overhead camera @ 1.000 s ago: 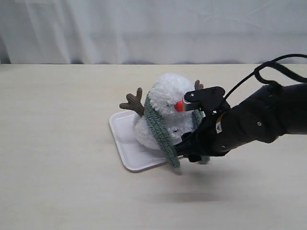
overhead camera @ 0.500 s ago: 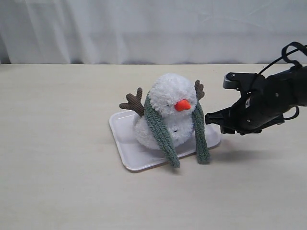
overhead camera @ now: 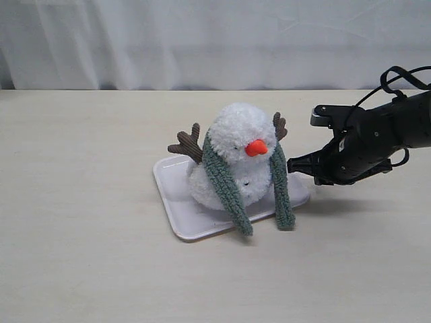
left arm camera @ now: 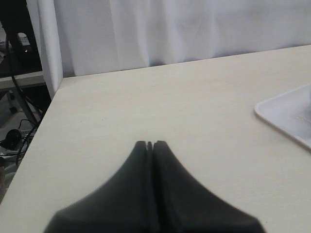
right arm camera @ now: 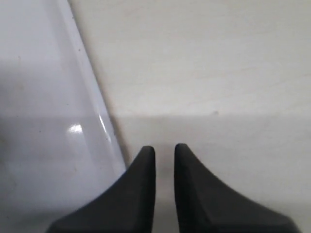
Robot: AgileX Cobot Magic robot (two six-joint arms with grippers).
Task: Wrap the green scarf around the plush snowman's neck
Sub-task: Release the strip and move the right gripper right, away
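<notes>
- The scarf (overhead camera: 225, 185) is no longer gripped; both ends hang free down the front, uncrossed.
- It loops behind the neck (overhead camera: 232, 156) of the snowman (overhead camera: 236, 131), which sits upright on a tray (overhead camera: 176, 202), so the wrap looks nearly done.
- The right pincer (overhead camera: 291, 168) has backed off to just beside the tray, narrow and empty.
- The left pincer (left arm camera: 149, 143) is closed and empty over bare desk (left arm camera: 194, 97).
- No writing is readable.

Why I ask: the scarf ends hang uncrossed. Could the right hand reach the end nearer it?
Probably yes: the right hand sits just beside that end of the green scarf, with only bare tray rim between.
</notes>
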